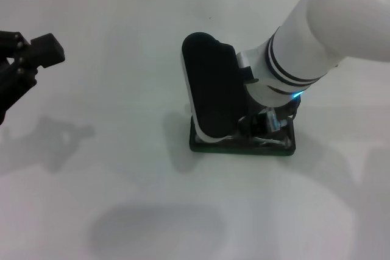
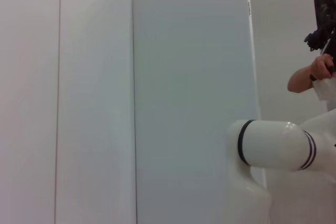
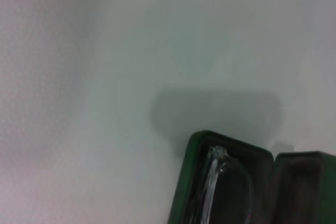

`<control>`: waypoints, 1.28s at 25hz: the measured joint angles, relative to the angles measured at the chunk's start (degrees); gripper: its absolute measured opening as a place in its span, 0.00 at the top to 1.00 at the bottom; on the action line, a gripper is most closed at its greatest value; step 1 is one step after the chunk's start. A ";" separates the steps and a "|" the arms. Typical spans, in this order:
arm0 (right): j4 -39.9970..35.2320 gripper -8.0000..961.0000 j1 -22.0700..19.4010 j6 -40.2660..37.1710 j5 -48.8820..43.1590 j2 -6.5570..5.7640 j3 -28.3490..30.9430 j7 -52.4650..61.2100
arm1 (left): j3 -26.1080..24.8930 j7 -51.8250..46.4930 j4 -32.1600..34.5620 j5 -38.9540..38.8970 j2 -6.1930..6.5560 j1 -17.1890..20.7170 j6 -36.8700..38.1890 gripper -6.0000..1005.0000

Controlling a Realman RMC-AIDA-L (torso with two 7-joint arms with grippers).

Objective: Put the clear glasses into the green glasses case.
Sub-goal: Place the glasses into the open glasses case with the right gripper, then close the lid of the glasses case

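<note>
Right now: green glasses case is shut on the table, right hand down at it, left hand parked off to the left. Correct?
One thing is wrong: the green glasses case is open, not shut. The head view has its lid hidden behind the right arm, and the right wrist view shows the clear glasses lying inside the tray. The rest holds: the right hand is down at the case and the left hand is parked off to the left.

Mostly just pale wall panels (image 2: 131,98). A white robot arm (image 2: 273,145) with black rings sits low, plus someone's hand (image 2: 317,69) up top.

You've got a plain white table (image 1: 122,59), soft shadows on it; pale wall panels (image 2: 94,98) with vertical seams behind.
</note>
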 joint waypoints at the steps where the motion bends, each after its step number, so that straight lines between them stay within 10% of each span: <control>1: -0.51 0.70 -0.16 -0.10 0.00 0.00 -0.05 0.02 | -0.01 -0.03 0.00 0.00 0.00 -0.01 0.00 0.93; 14: -11.05 0.71 -7.00 -3.12 0.09 -0.01 -0.73 0.16 | -1.18 -0.30 0.00 -0.18 0.00 0.31 -0.01 0.93; 32: -36.72 0.71 -35.08 -3.53 7.63 -0.25 17.81 -5.49 | -1.51 -3.54 0.20 -1.08 0.24 -0.94 -0.04 0.92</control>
